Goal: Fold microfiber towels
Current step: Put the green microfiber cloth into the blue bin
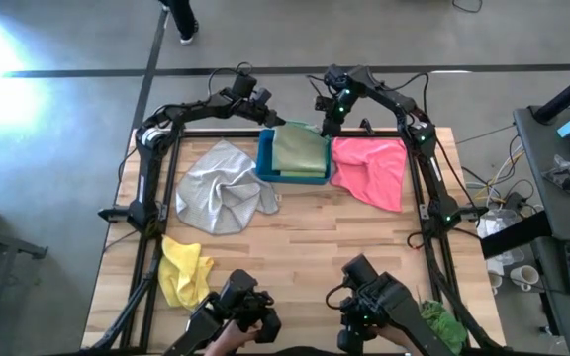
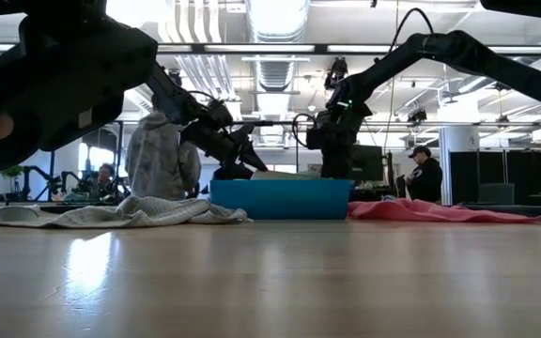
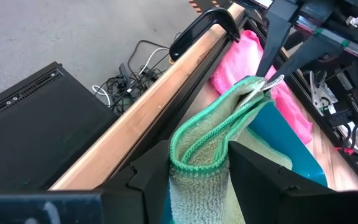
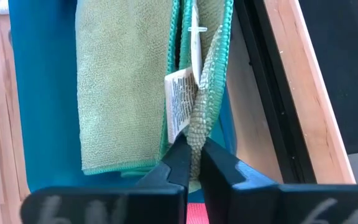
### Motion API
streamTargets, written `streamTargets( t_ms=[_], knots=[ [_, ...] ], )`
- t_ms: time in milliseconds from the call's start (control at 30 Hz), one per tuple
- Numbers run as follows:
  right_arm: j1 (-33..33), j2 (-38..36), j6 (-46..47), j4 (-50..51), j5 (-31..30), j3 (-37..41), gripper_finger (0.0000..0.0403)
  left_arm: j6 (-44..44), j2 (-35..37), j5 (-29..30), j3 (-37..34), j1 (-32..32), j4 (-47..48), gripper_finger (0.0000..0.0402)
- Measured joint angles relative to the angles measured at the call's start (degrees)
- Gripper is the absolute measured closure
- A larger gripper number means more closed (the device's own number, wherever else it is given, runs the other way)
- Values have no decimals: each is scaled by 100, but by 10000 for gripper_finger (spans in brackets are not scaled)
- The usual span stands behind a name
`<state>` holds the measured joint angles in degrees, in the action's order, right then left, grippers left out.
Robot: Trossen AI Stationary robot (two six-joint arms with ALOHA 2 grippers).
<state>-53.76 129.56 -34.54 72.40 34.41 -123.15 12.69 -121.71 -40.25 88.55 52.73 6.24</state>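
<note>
You see a sage towel (image 4: 123, 93) of nubby looped cloth, a smooth blue plastic bin (image 1: 270, 166), and a table (image 1: 305, 247) of glossy planked wood.

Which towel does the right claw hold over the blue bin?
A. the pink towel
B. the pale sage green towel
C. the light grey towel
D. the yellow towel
B: the left claw is still part open around an edge and the right claw pinches an edge of the pale sage green towel, which is draped on the blue bin.
</note>
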Motion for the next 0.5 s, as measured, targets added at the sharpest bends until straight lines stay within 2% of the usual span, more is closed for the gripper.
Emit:
streamTargets(
  t_ms=[200, 500],
  knots=[
    [2, 0, 48, -13, -2, -2, 392, -31, 2, 0, 0, -81, 9, 261],
    [2, 0, 46, -26, -2, -9, 393, -530, 2, 1, 4, -140, 35, 275]
  ],
)
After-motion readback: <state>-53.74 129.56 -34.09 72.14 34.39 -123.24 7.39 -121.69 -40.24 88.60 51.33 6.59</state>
